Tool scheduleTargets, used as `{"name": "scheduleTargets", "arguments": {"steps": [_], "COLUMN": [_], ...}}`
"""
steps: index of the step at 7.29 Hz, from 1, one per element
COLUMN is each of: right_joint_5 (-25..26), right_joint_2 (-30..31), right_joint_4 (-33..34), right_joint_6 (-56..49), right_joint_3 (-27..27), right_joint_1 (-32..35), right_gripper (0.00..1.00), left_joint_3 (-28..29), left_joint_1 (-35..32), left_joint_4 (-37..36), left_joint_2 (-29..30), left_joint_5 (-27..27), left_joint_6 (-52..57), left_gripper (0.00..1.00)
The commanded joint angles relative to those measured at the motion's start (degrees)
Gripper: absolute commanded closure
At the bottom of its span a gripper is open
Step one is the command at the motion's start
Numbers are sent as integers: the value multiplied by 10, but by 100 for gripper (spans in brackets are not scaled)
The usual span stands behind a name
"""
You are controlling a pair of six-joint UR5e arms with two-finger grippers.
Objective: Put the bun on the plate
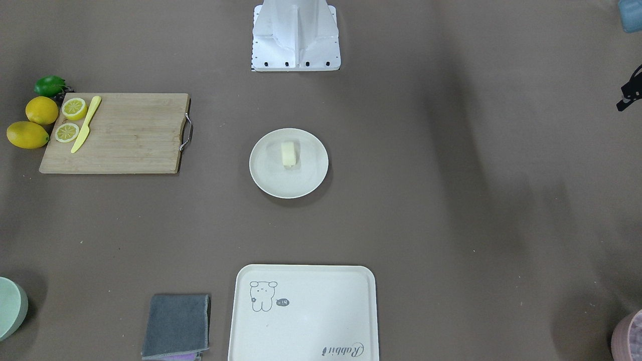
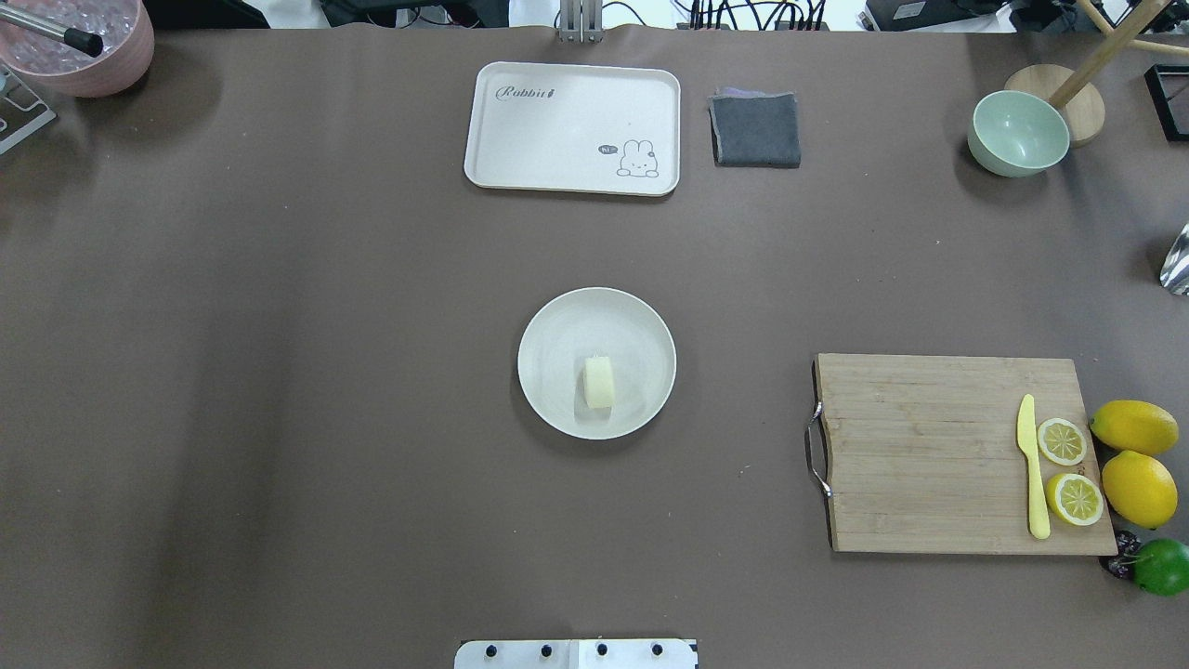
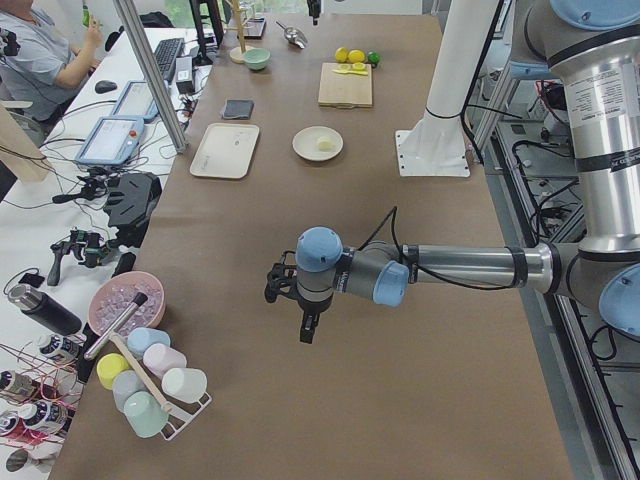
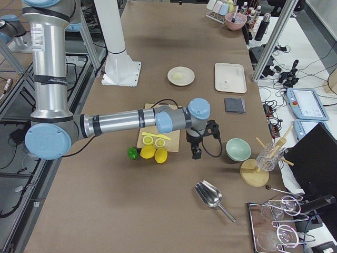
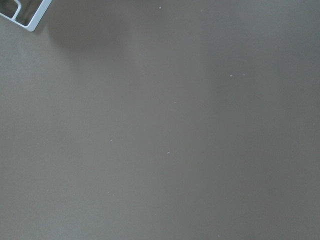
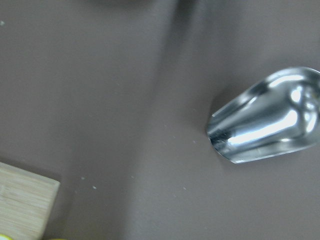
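Note:
The pale cream bun (image 1: 288, 154) lies on the round off-white plate (image 1: 288, 186) at the middle of the table, a little toward the robot's side of the plate's centre. From overhead the bun (image 2: 599, 382) rests alone on the plate (image 2: 557, 339), with no arm near it. My left gripper (image 3: 306, 330) hangs over bare table far from the plate, toward the left end. My right gripper (image 4: 196, 154) hangs past the cutting board near the right end. Both show only in the side views, and both are open.
A wooden cutting board (image 1: 115, 133) carries lemon halves and a yellow knife, with whole lemons beside it. A cream tray (image 1: 303, 313) and a grey cloth (image 1: 175, 326) lie on the far side. A green bowl (image 2: 1017, 133) and a metal scoop (image 6: 265, 125) sit near the right end.

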State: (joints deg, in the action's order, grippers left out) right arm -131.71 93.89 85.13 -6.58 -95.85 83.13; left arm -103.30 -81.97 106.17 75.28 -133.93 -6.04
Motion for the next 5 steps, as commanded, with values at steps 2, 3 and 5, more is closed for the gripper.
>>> {"name": "scheduleTargets", "arguments": {"steps": [2, 3, 5], "right_joint_5": [1, 5, 9], "right_joint_2": [9, 8, 9], "right_joint_4": [0, -1, 0], "right_joint_6": [-58, -58, -59], "right_joint_3": [43, 54, 57], "right_joint_1": [46, 46, 54], "right_gripper": [0, 0, 0], "left_joint_3": [-5, -15, -44], "left_joint_1": [-4, -8, -27], "left_joint_4": [-3, -9, -115], "left_joint_2": [9, 19, 56], "left_joint_5": [0, -13, -41], "left_joint_6": [-6, -13, -24], "left_gripper": [2, 2, 2]}}
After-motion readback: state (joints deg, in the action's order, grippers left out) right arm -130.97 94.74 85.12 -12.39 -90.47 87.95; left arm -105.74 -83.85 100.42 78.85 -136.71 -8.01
